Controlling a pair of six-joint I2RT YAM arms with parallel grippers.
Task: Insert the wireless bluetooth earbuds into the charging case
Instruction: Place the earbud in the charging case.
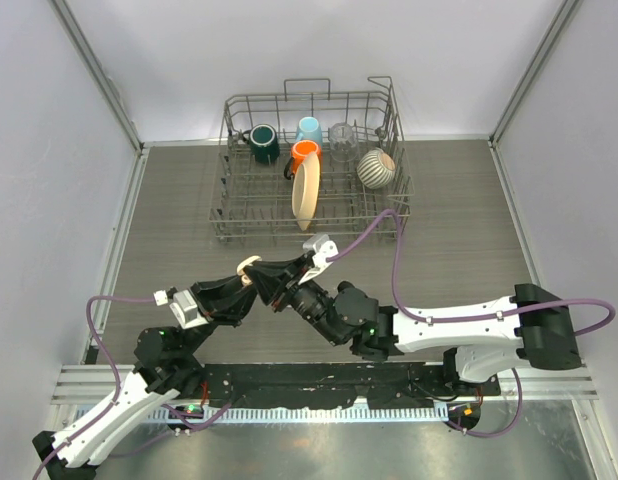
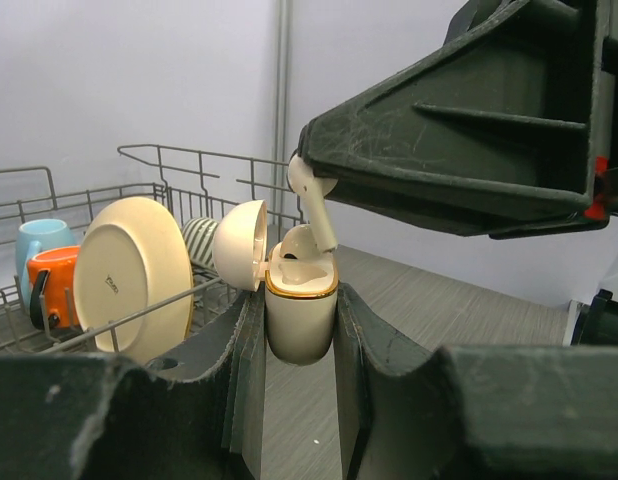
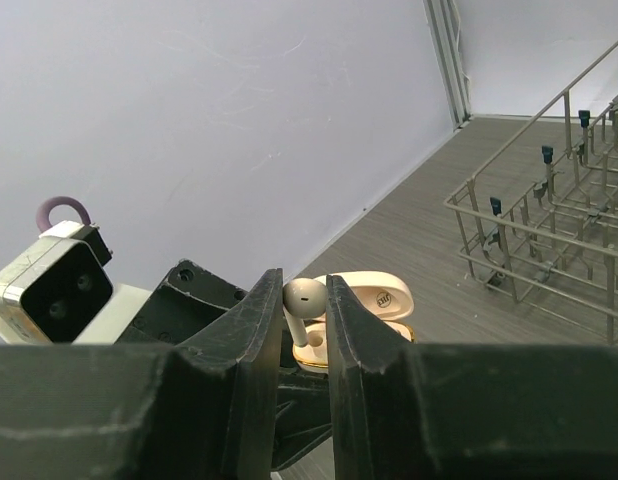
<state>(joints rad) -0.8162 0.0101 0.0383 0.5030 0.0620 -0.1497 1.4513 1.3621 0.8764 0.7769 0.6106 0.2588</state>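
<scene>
Earbud (image 2: 314, 205) meets charging case (image 2: 299, 335) in mid-air above the bench (image 1: 469, 220), at the centre of the overhead view, where the two arms come nose to nose in front of the dish rack (image 1: 339, 215).

The left pincer (image 2: 301, 300) is closed tight on the cream case, clamping its flanks low down. That grip appears chosen to leave the gold-rimmed mouth free and facing up. The lid (image 2: 239, 245) is swung back to the left of the frame, out of the way of anything coming down from above.

The right pincer (image 3: 304, 290) is drawn in almost fully and pinches the white bud by its rounded head, so the stem hangs clear below the tips. In the left wrist view the stem slants down to the case mouth, its tip at the rim or just inside; the pictures do not settle which. Holding the head rather than the stem looks deliberate: the stem must enter the well first.

Whether the other well is filled cannot be told. Seating looks close but not yet done. A cream plate (image 2: 129, 275) stands in the rack behind.
</scene>
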